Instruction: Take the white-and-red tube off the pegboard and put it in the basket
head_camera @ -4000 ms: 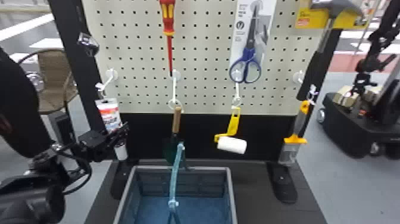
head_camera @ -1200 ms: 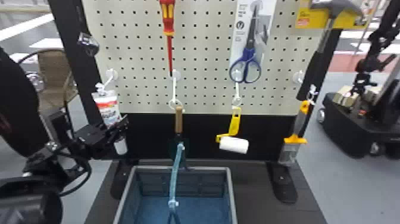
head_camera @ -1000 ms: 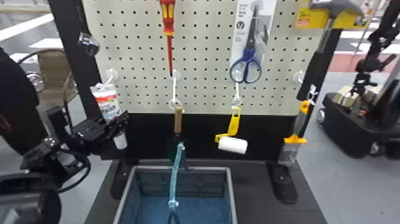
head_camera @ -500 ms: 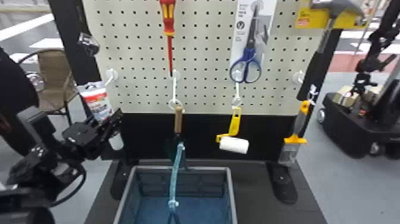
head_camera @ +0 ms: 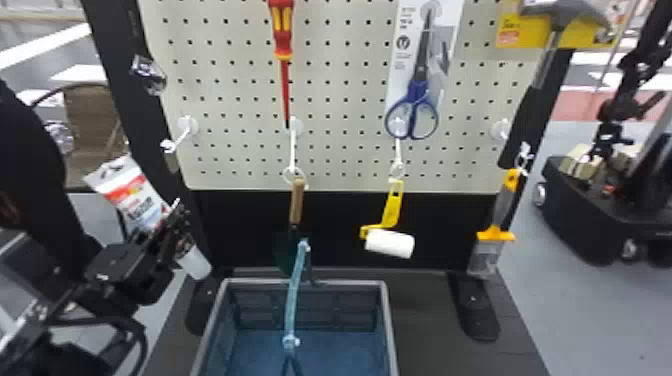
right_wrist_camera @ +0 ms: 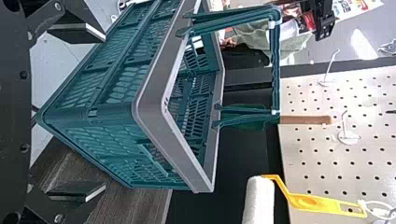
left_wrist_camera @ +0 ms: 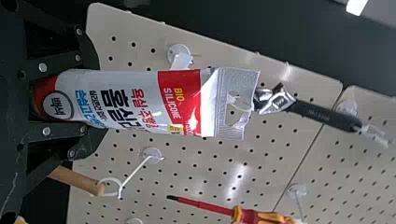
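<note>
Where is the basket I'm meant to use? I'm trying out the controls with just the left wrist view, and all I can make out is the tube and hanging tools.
Observer: The basket is below the pegboard, to the right of the white-and-red tube as the head view shows it.
Operator: Is its handle folded down out of the way?
Observer: No, the right wrist view shows the handle standing up above the rim.

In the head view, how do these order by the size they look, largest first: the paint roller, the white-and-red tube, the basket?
1. Basket
2. White-and-red tube, though partly covered
3. Paint roller
</note>
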`<state>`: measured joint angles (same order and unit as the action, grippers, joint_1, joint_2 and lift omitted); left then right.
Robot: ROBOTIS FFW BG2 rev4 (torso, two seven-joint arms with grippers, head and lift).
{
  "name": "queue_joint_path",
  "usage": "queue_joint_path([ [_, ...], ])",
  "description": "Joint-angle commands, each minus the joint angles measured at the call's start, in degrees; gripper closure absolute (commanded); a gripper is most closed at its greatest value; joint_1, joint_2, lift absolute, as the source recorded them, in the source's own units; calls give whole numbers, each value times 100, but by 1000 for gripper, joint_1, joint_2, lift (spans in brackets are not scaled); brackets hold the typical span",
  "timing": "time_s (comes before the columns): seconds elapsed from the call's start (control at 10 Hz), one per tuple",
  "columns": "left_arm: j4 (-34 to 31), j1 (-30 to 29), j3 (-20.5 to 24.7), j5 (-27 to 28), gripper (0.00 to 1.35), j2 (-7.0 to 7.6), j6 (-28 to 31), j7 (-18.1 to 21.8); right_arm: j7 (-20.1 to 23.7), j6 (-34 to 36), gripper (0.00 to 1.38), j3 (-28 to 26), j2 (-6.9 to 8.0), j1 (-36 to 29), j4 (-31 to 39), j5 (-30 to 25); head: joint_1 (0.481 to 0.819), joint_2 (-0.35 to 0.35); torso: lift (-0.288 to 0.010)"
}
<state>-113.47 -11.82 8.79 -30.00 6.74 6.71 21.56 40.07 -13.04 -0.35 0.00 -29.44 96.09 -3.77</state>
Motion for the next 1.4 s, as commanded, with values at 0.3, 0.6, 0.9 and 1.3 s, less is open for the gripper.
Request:
queue_joint_path([
  [0.3, -37, -630, -370, -1219, 1070, -138, -179, -565, 0, 3, 179, 0, 5, 0, 3, 8, 549, 0, -100],
  [0.6, 301, -544, -554, -1430, 1070, -85, 375, -512, 0, 3, 179, 0, 5, 12, -11, 8, 549, 0, -100],
  [0.9, 933, -285, -906, -1684, 1070, 12, 533, -213, 0, 3, 179, 0, 5, 24, -25, 8, 549, 0, -100],
  [1.3, 1383, -89, -1055, -1737, 1073, -41, 647, 42, 0, 3, 179, 35, 5, 49, -39, 34, 549, 0, -100],
])
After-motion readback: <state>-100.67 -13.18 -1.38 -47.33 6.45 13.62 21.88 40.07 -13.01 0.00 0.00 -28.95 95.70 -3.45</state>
